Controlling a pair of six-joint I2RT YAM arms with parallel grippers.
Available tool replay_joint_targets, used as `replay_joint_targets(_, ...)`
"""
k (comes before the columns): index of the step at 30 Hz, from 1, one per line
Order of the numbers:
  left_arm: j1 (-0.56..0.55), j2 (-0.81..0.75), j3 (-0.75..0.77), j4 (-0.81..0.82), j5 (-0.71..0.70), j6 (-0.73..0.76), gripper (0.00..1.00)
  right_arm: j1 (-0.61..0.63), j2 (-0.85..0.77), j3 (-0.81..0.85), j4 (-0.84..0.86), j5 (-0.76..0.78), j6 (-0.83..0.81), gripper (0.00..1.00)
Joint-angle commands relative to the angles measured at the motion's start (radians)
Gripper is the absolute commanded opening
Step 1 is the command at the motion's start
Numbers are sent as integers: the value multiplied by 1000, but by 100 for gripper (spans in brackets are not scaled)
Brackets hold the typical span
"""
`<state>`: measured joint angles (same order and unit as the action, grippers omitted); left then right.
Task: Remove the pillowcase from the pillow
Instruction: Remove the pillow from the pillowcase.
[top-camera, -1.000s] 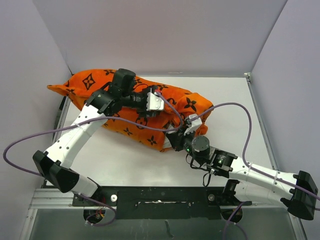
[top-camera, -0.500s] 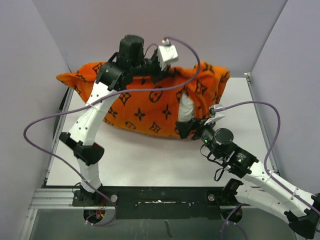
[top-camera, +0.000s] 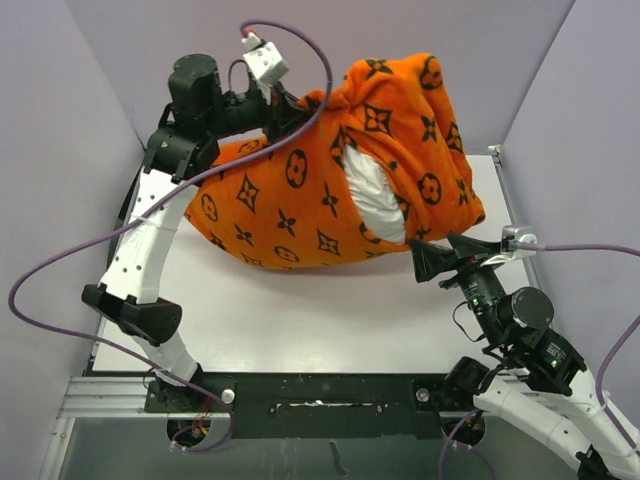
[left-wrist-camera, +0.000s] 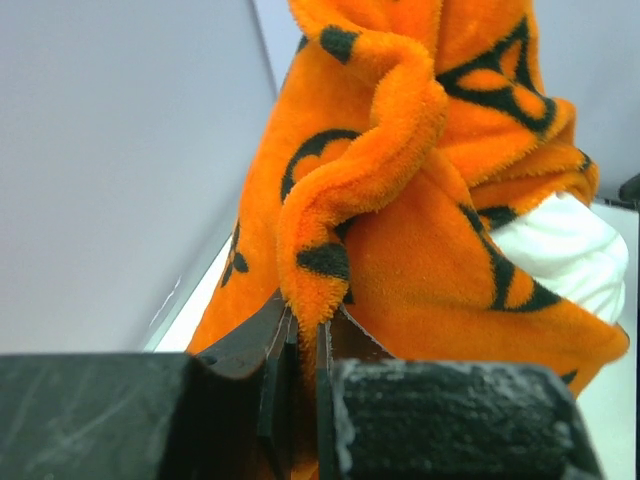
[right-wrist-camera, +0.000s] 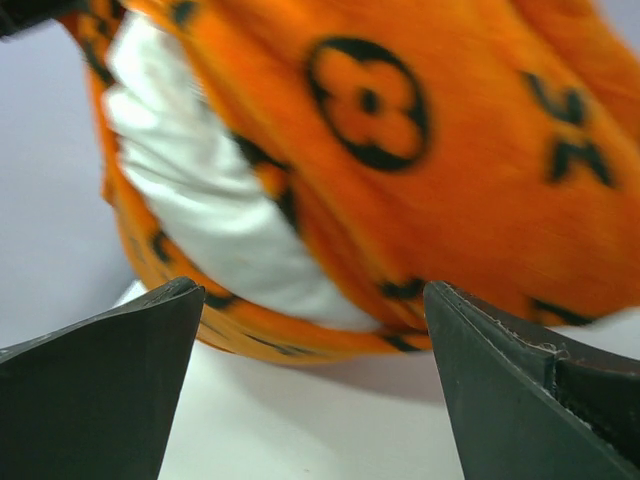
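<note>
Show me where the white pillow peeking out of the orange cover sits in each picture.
Top external: the pillow shows right of centre, through the opening of the pillowcase.
Left wrist: at the right edge, mid-height.
Right wrist: upper left.
Shared landmark: the black-patterned orange pillowcase edge framing it.

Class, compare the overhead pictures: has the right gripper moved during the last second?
Yes. The right gripper has let go of the pillowcase and drawn back toward the right wall, and its jaws are now open.
</note>
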<state>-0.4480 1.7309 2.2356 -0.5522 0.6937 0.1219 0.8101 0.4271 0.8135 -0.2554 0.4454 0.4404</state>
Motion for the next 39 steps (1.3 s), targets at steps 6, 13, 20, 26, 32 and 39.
replay_joint_targets(6, 112, -225, -26, 380, 50, -167, 0, -4, 223, 50, -43, 90, -229, 98)
replay_joint_targets(13, 143, -282, -97, 394, 70, -180, 0, -10, 483, 168, 124, 19, -359, 100)
replay_joint_targets(20, 232, -324, -119, 427, 142, -249, 0, -98, 621, 250, 150, -7, -501, 56)
replay_joint_targets(26, 309, -334, -134, 497, 198, -342, 0, -118, 657, 213, 170, 35, -594, 72)
replay_joint_targets(32, 326, -328, -108, 518, 223, -401, 0, -127, 738, 234, 274, -13, -583, 80)
replay_joint_targets(39, 353, -351, -118, 510, 280, -416, 0, -178, 818, 375, 296, -104, -562, 78)
